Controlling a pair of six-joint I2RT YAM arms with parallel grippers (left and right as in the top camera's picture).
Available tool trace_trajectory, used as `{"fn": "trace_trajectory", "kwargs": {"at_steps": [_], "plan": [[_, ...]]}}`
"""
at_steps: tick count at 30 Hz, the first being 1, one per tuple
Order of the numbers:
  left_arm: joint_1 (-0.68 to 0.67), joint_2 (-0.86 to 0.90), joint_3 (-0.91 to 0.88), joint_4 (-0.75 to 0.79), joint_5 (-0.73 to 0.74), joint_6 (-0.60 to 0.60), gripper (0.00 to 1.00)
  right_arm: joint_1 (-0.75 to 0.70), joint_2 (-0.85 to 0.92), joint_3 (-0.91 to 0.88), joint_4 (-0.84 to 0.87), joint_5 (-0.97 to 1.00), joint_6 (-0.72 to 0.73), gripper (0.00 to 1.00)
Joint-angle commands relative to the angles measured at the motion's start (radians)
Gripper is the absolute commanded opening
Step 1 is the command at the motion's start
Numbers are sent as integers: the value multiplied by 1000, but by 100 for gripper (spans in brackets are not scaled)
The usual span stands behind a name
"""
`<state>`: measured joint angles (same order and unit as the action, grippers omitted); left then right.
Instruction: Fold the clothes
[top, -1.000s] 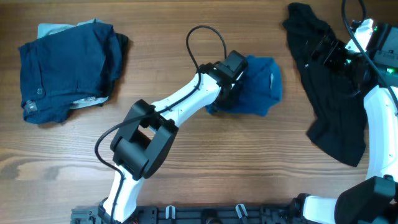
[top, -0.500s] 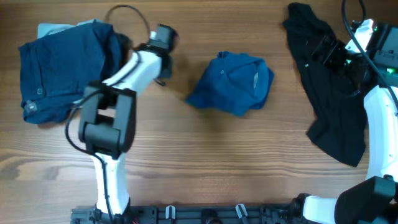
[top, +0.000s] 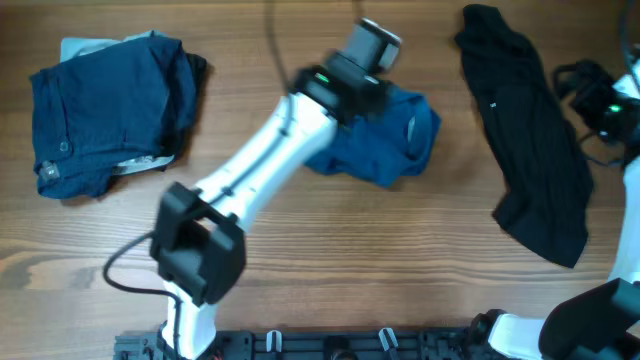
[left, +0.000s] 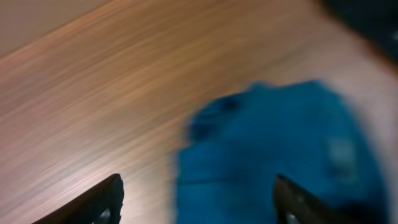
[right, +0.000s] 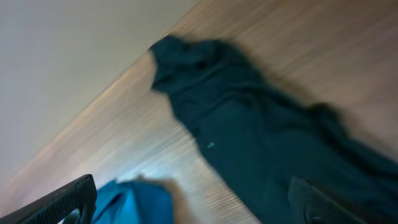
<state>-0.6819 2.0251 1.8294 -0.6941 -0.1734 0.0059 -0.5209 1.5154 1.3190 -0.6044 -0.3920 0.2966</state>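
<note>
A crumpled blue garment (top: 400, 140) lies at the table's middle; the left wrist view shows it (left: 280, 149) blurred, just ahead of the fingers. My left gripper (top: 365, 80) hovers over its upper left edge, and its jaws (left: 199, 202) are open with nothing between them. A long black garment (top: 530, 150) lies spread and unfolded at the right. My right gripper (top: 600, 100) is at the far right beside it, apart from the cloth. In the right wrist view the gripper (right: 199, 205) is open and empty, above the black garment (right: 267, 143) and a corner of the blue one (right: 134, 199).
A folded pile of dark navy clothes (top: 100, 110) sits at the far left on a lighter piece. Bare wooden table (top: 380, 260) runs along the front. The left arm (top: 260, 160) stretches diagonally across the middle. A cable loops above its wrist.
My left arm swung from beside the navy pile back to the blue garment, and its jaws opened. My right gripper drew rightward, off the black garment.
</note>
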Motion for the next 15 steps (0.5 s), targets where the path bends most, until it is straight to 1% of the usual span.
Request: {"fn": "trace_trajectory", "kwargs": {"at_steps": [1,3,5,7,9,11,15], "plan": [[-111,55,2,37,-30,16,77,-80,8,2,23,48,76,100],[-156,98,2,62,-31,9,76,-111,8,2,23,72,104,100],[-190,148,2,97,-55,-1,76,-122,8,2,17,72,102,100],[-217,188,2,137,-101,-45,73,-122,9,2,12,71,100,100],[-236,216,2,157,-113,-105,69,-122,11,2,12,71,100,100],[-251,242,2,176,-113,-146,69,-122,13,2,10,71,100,100],[-275,288,2,232,-112,-146,69,-122,14,2,-2,71,99,100]]}}
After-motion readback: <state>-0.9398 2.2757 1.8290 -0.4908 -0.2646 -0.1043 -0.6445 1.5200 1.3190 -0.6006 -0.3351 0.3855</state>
